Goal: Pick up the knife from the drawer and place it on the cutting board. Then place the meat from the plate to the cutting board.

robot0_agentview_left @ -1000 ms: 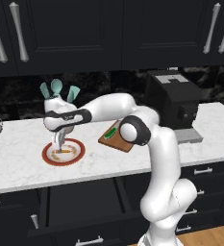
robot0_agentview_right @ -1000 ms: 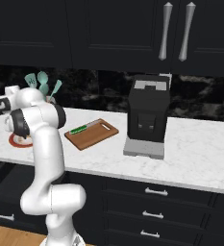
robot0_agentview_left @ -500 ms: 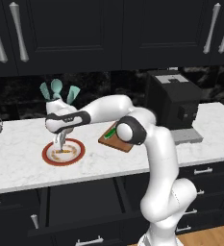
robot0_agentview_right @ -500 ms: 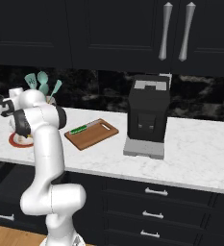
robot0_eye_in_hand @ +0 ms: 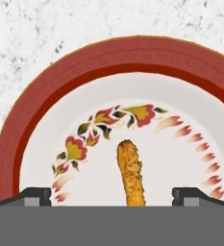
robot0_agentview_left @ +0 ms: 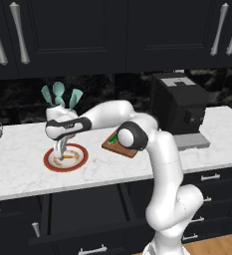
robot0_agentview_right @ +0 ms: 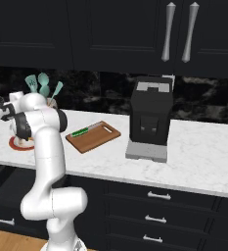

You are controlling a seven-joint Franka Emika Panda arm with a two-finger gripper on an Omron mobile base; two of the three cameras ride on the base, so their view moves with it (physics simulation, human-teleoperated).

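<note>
Now the gripper (robot0_eye_in_hand: pixel 112 196) hangs spread wide just above the plate (robot0_eye_in_hand: pixel 51 101), straddling the meat (robot0_eye_in_hand: pixel 130 172).

Seen from the hand, the two finger tips (robot0_eye_in_hand: pixel 34 196) stand far apart, one on each side of the orange-brown strip, which lies on the plate's cream centre beside the painted flowers; nothing is grasped. From the left base view the gripper (robot0_agentview_left: pixel 60 147) points down at the plate (robot0_agentview_left: pixel 52 164) on the white marble counter (robot0_agentview_left: pixel 18 169), with the teal spatulas (robot0_agentview_left: pixel 59 94) behind the plate by the wall. Right of the plate lies the cutting board (robot0_agentview_right: pixel 102 138), and on its edge nearest the plate rests the knife (robot0_agentview_right: pixel 84 131), green handle and silver blade flat on the wood. Farther right of the plate stands a black coffee machine (robot0_agentview_right: pixel 149 122). Below the plate, under the counter, the drawer (robot0_agentview_left: pixel 82 219) stands pulled out.
</note>
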